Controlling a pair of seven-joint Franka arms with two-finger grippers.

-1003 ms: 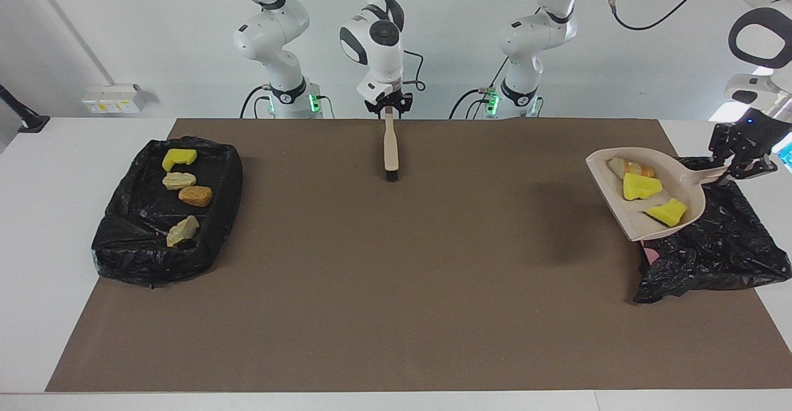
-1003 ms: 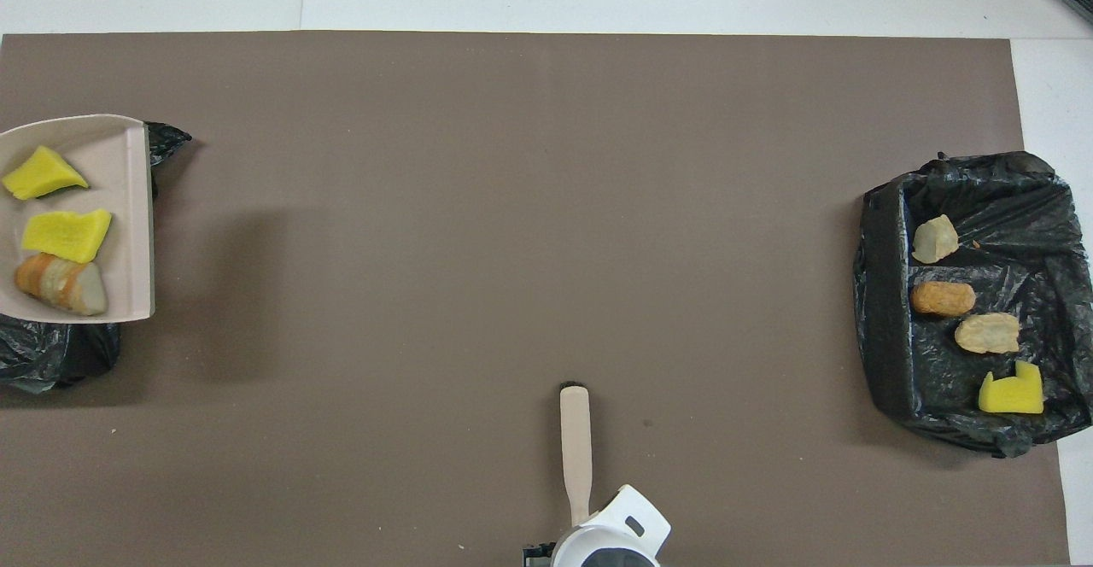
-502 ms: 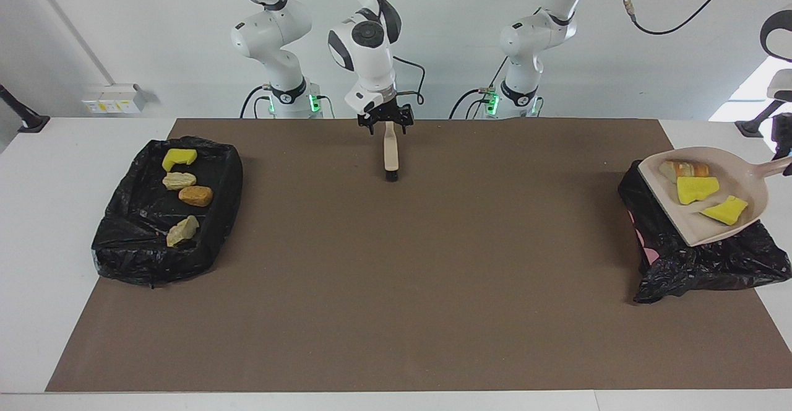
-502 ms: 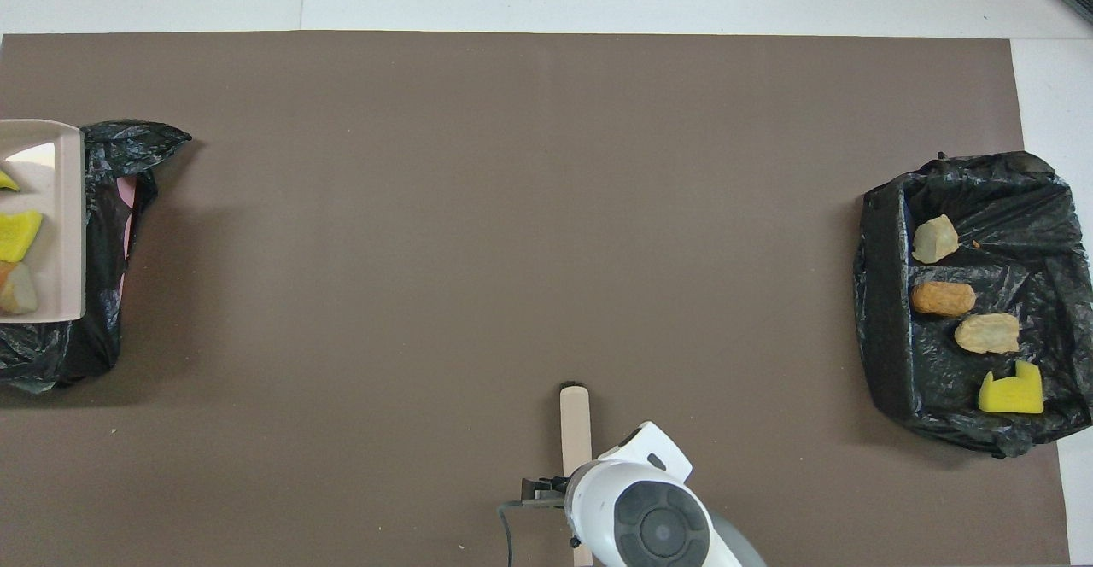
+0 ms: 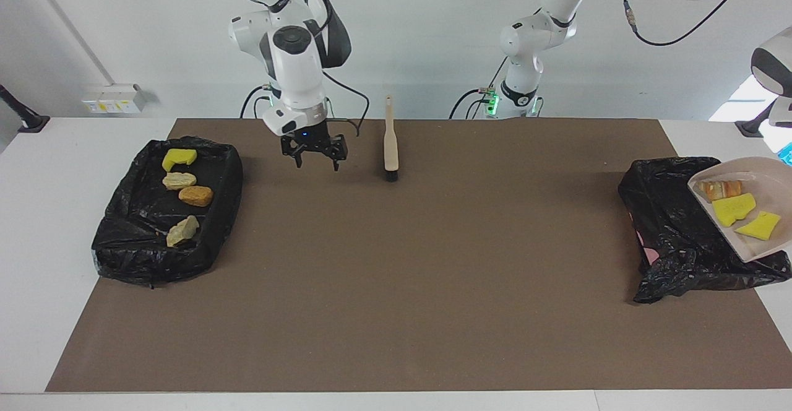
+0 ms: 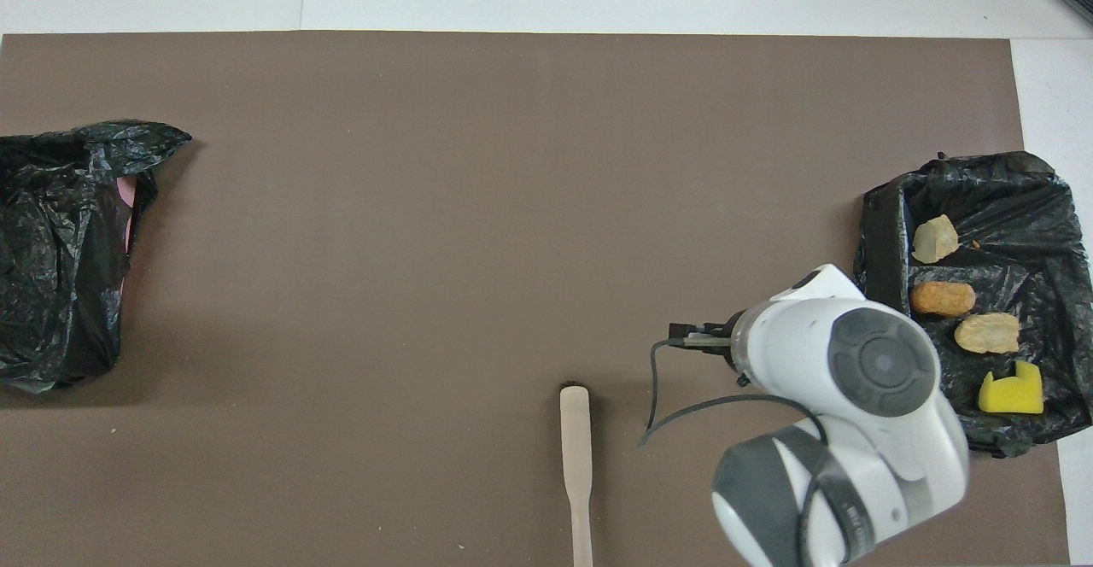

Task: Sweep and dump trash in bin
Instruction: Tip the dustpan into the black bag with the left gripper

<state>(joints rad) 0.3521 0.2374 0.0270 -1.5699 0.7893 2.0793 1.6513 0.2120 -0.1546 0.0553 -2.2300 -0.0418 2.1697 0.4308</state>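
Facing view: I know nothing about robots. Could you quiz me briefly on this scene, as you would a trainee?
1. Multiple choice: how many pieces of trash lie in the dustpan? A) two B) three C) five
2. True or false: the right end effector is holding the brush.
3. Short answer: what is the raised dustpan over?

Key
1. B.
2. False. It hangs open over the mat beside the brush, which lies untouched.
3. The black bag at the left arm's end of the table.
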